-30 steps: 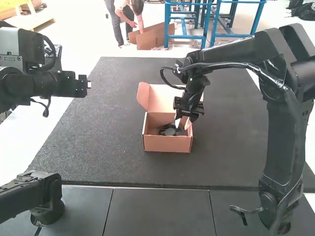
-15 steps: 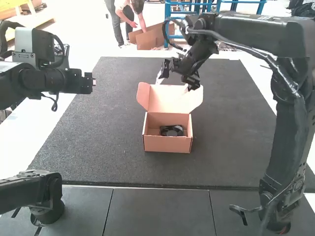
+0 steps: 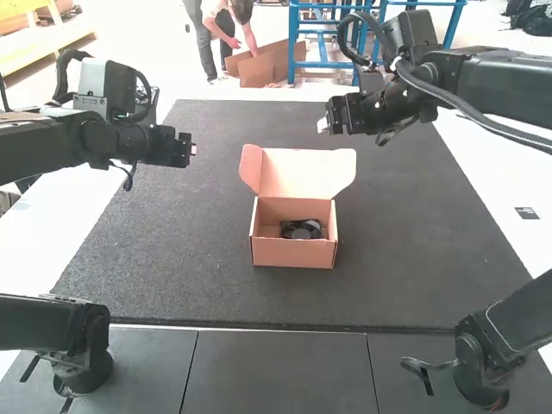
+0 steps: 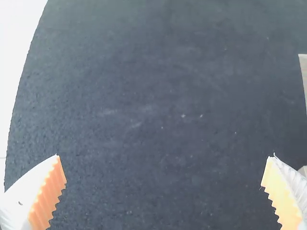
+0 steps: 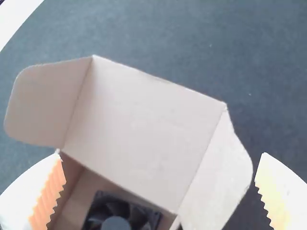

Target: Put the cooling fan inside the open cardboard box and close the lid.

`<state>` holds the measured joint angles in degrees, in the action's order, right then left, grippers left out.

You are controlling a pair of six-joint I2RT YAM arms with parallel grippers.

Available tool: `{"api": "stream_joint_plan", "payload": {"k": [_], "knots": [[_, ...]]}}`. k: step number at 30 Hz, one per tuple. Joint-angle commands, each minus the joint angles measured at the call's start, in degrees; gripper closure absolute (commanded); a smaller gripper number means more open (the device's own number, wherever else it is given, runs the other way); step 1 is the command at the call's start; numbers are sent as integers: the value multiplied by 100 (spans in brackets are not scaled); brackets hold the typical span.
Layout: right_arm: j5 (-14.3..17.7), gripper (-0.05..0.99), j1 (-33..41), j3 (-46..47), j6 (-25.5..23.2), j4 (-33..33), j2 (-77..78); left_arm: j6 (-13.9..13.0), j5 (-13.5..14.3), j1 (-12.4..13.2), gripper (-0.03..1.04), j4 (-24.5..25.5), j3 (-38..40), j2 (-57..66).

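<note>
right pincer (image 3: 329,121) agape | fan (image 5: 115,216) in box (image 5: 144,129), partly cut off

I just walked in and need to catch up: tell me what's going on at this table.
A cooling fan already lies inside the cardboard box on the dark mat; the lid stands open at the back. The right gripper hangs open and empty above and behind the lid. The left gripper, also open, hangs over the mat to the box's left. Nothing is being held; the lid is not yet closed.
</note>
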<state>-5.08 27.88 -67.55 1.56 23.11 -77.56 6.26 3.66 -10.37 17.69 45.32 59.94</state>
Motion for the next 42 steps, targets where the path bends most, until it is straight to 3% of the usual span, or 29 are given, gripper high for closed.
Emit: {"api": "stream_joint_plan", "payload": {"k": [1,6,16,27,42], "knots": [[253,3,-81,163,-68,-88,92,-37,65,-97,4,-196,214,176],[236,3,-204,198,-394,-79,-101,-46,65,-97,4,-556,267,518],[201,3,-678,-197,-552,167,-805,-46,65,-105,4,-1163,627,1406],[-160,3,-1030,-1041,-745,677,-1569,-29,21,-149,4,-1453,1172,2311],[-837,3,-995,-1753,-868,1652,-2070,-20,-234,-712,4,-1339,1550,2839]]}}
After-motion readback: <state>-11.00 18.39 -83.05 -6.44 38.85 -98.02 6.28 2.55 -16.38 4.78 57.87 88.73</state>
